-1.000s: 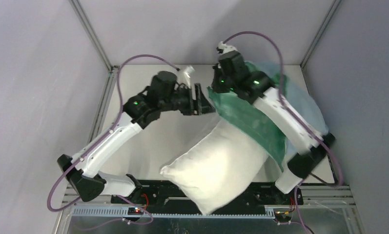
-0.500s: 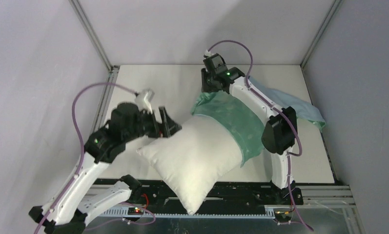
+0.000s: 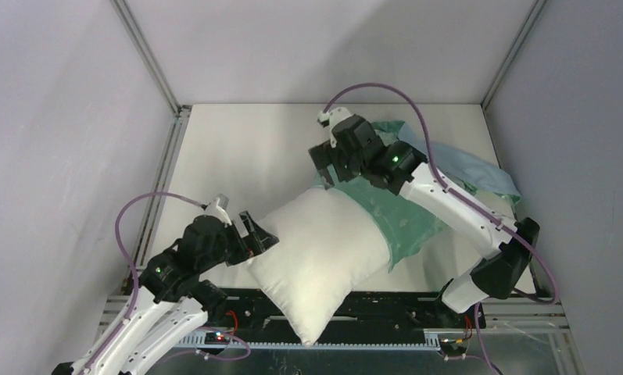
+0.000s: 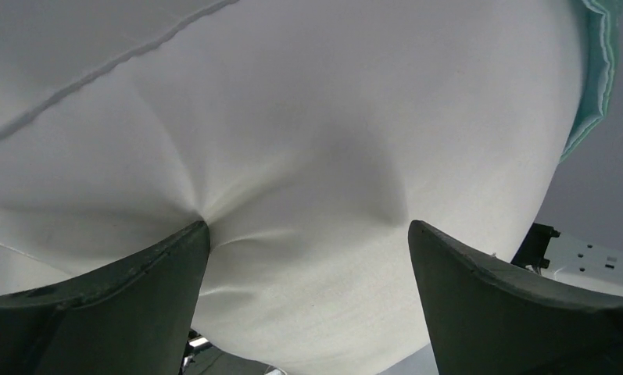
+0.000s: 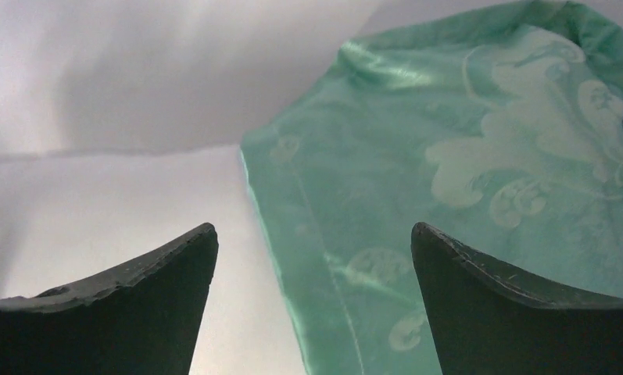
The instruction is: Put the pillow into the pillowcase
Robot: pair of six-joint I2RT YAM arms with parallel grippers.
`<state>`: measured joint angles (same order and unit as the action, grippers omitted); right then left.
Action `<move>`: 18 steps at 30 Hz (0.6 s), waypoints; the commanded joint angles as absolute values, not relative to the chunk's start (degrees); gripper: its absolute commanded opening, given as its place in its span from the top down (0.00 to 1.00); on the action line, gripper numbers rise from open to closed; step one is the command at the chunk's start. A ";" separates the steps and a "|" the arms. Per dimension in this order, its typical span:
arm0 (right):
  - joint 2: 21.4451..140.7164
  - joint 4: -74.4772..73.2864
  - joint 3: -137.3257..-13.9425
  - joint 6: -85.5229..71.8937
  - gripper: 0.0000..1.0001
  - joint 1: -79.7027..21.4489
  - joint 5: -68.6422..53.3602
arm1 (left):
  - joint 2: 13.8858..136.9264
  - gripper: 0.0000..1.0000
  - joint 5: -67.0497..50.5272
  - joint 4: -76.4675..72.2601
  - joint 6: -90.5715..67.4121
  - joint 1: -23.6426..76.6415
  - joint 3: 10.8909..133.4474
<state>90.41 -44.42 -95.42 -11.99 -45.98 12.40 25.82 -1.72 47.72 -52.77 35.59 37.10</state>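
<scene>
The white pillow (image 3: 316, 254) lies slantwise at the table's near middle, and its near corner hangs over the front rail. The pillowcase's sea-green face (image 3: 398, 219) covers the pillow's far right end, and its light blue face (image 3: 476, 168) trails to the right. My left gripper (image 3: 259, 234) is open, with both fingers pressed against the pillow's left end; the pillow (image 4: 292, 133) fills the gap between the jaws of the left gripper (image 4: 308, 234). My right gripper (image 3: 329, 170) is open just above the pillowcase's left edge (image 5: 324, 258), holding nothing; the edge lies between the jaws of the right gripper (image 5: 312, 228).
Grey walls and metal frame posts (image 3: 148, 58) enclose the white table (image 3: 245, 148) on three sides. A black rail (image 3: 386, 308) with the arm bases runs along the near edge. The right arm's forearm (image 3: 456, 207) lies across the pillowcase.
The left arm has drawn back toward the near left and now pushes on the pillow's left end. The right gripper has let go of the pillowcase and dropped to its left edge.
</scene>
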 commanded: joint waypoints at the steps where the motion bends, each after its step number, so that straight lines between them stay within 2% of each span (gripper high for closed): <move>1: 88.47 -46.52 -91.19 -5.21 0.03 -49.82 17.06 | 22.75 0.00 -1.53 52.15 -56.91 36.03 35.50; 7: 90.01 -47.79 -87.28 -4.12 0.02 -51.37 22.84 | 22.39 0.00 -0.77 64.90 -52.29 35.99 41.02; 11: 91.27 -47.44 -85.72 -4.26 0.05 -51.38 25.71 | 21.93 0.00 -2.89 68.03 -50.77 36.04 41.28; 15: 93.54 -47.91 -86.38 -4.97 0.15 -51.27 29.68 | 21.58 0.00 -6.96 64.60 -51.08 36.04 37.65; 18: 95.67 -48.48 -89.91 -5.95 0.29 -51.58 31.59 | 21.47 0.00 -11.19 50.51 -55.84 36.44 31.42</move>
<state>93.32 -47.88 -85.93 -5.52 -51.44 25.87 21.78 -5.06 63.40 -52.51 35.77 37.12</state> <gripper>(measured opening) 0.786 0.996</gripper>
